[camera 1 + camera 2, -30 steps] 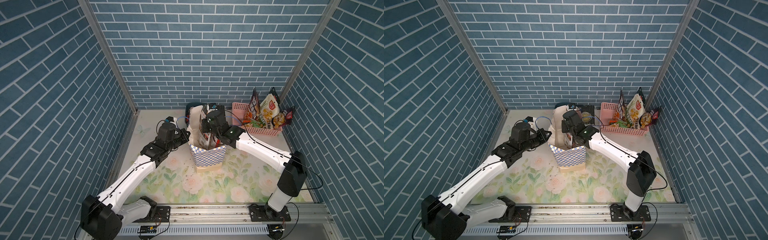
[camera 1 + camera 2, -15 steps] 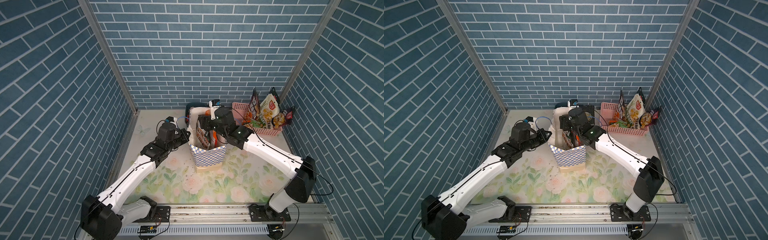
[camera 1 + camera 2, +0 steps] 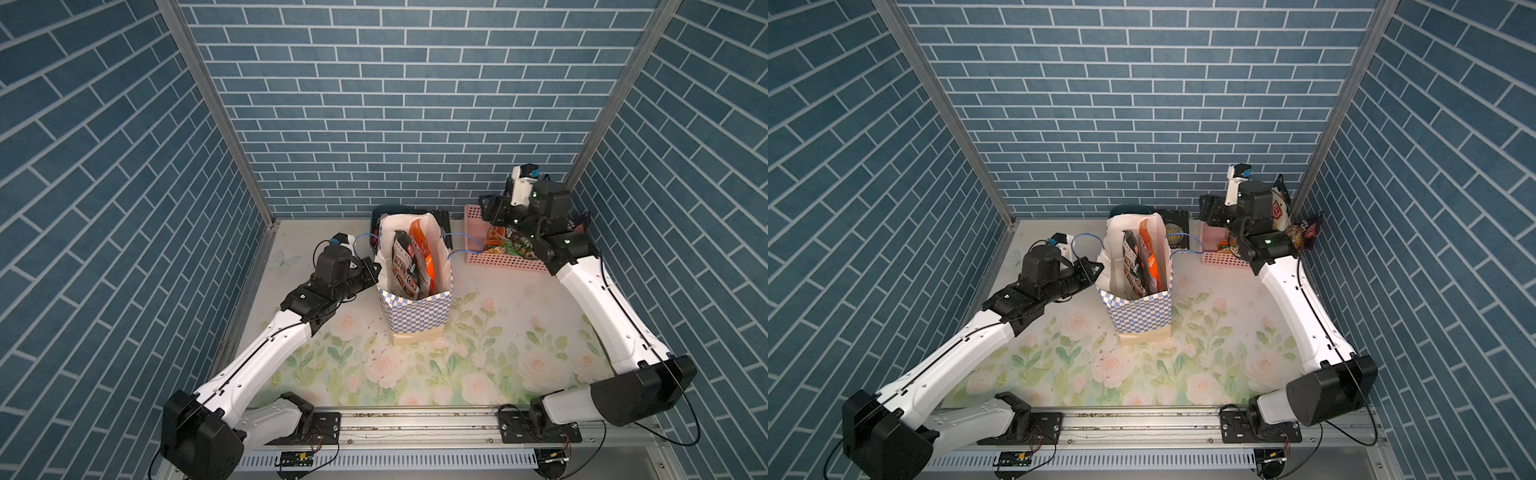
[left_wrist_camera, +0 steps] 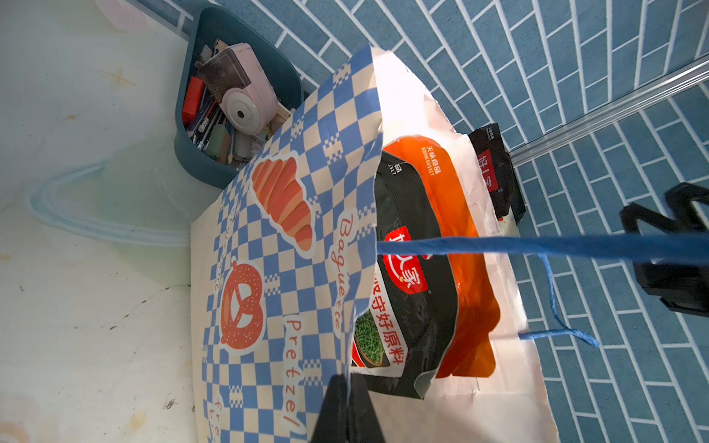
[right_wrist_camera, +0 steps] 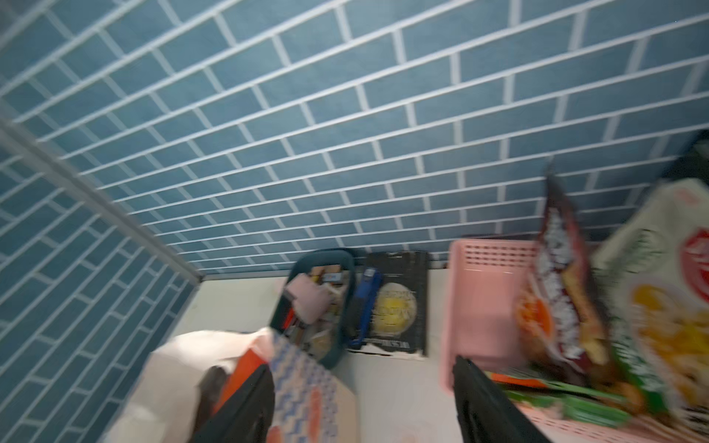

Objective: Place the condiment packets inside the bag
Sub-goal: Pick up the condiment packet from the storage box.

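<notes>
The bag (image 3: 415,309) is standing upright in the middle of the counter (image 3: 478,353), its mouth gaping. A black packet (image 3: 405,268) and an orange packet (image 3: 423,249) are standing on end inside it, side by side. The left fingers (image 4: 337,414) are clenched on the bag's rim on the side facing that arm, pinching the paper edge. A blue cord handle (image 4: 498,243) is sticking outward on each side of the bag. The right fingers (image 5: 245,406) are spread wide and gripping nothing. They are hovering above the end of the pink basket (image 3: 498,259) nearest the bag, by the back wall. More packets (image 3: 1278,208) are leaning in that basket, partly hidden by the arm. A teal bin (image 4: 199,168) of odds and ends is sitting just behind the bag, with a black book (image 3: 1175,226) lying beside it.
</notes>
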Motion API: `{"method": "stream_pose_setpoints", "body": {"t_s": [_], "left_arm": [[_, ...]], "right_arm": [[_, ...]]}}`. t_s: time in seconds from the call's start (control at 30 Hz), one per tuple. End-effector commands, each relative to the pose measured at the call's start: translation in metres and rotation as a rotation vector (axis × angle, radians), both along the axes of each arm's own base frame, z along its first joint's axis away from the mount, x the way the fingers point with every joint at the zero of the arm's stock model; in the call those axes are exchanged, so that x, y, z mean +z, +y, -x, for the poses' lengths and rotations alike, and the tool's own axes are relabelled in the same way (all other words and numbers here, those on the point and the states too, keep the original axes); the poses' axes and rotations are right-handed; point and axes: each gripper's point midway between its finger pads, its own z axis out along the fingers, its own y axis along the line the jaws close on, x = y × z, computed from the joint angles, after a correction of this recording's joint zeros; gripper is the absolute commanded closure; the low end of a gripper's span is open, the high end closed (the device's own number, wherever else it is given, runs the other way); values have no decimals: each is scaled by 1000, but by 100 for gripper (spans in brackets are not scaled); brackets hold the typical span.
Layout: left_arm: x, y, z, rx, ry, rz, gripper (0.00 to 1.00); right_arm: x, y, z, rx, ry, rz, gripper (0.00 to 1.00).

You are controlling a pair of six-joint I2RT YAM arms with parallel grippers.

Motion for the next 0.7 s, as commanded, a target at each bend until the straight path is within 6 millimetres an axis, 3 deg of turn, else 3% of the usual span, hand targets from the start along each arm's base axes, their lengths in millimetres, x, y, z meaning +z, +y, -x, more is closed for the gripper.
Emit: {"method": "stream_pose_setpoints", "body": {"t_s": [0.0,0.07,0.13,0.43,0.57,0.67], "left_arm": [[10,-3,4,-23,-29,1,100],[10,-3,4,-23,-27,1,100],[7,-3,4,-23,-20,-3,100],[6,-3,4,-21,-16,-14,100],[3,-4,2,-25,-10,-16,100],[1,-6,0,-27,-6,-17,100]], "right_arm": [[-35,-56,-30,-86,87,141,22],[-48,-84,-50,-144,101,179,12],[-61,-97,-67,-148,108,193,6],[-137,-104,-121,-36,205,155,4],[-160,-101,-142,-18,241,124,12],[-170,-105,-155,-37,261,121,28]]}}
